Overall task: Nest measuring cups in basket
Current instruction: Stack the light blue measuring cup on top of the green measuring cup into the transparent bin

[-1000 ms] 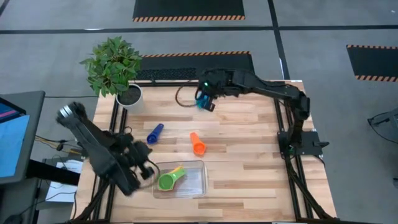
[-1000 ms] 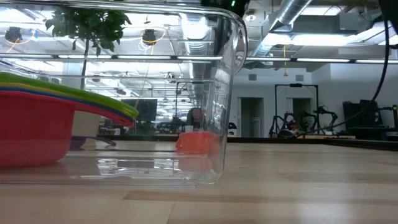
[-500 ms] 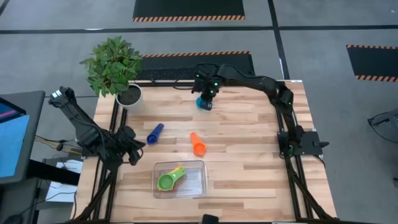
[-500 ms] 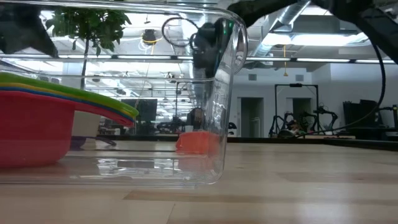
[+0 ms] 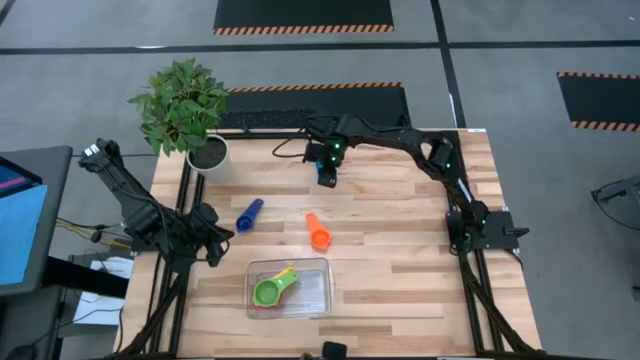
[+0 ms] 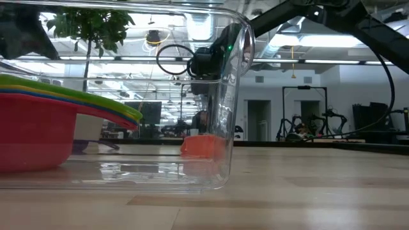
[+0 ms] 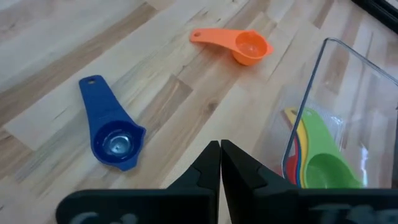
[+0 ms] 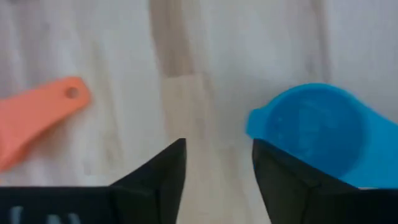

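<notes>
Clear basket (image 5: 318, 287) holds nested green, yellow, red measuring cups (image 5: 271, 289); left gripper (image 7: 220, 155) clenched empty beside it, right gripper (image 8: 217, 163) released over light blue cup (image 8: 323, 130).

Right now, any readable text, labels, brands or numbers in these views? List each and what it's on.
None readable.
The measuring cups, such as the dark blue cup and the orange cup: no markings visible.
The basket: no label visible.
The white plant pot: plain.
Signs in the room behind the table in the low view: too small to read.
</notes>
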Robot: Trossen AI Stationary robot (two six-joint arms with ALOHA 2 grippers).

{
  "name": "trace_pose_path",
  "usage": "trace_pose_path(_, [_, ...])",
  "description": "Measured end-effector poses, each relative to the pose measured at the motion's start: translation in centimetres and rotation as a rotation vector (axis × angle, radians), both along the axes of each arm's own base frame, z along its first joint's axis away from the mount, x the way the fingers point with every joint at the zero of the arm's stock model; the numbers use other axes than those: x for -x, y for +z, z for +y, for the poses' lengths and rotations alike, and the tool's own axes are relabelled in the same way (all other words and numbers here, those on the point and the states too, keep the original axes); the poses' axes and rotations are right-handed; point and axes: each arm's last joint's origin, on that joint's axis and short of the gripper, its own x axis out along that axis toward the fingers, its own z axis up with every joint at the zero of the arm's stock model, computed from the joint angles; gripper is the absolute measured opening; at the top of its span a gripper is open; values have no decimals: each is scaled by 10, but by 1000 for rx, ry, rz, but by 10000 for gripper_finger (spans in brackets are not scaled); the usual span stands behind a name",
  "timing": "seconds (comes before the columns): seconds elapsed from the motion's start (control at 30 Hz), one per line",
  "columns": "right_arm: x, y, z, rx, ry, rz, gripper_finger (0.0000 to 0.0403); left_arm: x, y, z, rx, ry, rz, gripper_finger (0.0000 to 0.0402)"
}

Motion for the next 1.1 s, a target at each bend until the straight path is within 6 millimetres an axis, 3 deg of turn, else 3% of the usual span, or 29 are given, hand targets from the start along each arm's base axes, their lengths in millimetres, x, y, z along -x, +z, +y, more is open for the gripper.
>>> trace_pose_path(0.23, [4, 0, -7, 119, -8, 54, 244, -1, 1, -1, 17, 0, -16, 0])
trace_pose_path(0.77, [4, 0, -7, 135, 52, 56, 240, -1, 1, -1, 43, 23, -23, 0])
trace_pose_path(0.97, [1, -22, -6, 129, 16, 130, 240, -2, 1, -2, 57, 33, -28, 0])
trace_pose_path(1.1, [-2, -20, -5, 189, 25, 135, 240, -2, 2, -3, 69, 32, -38, 0])
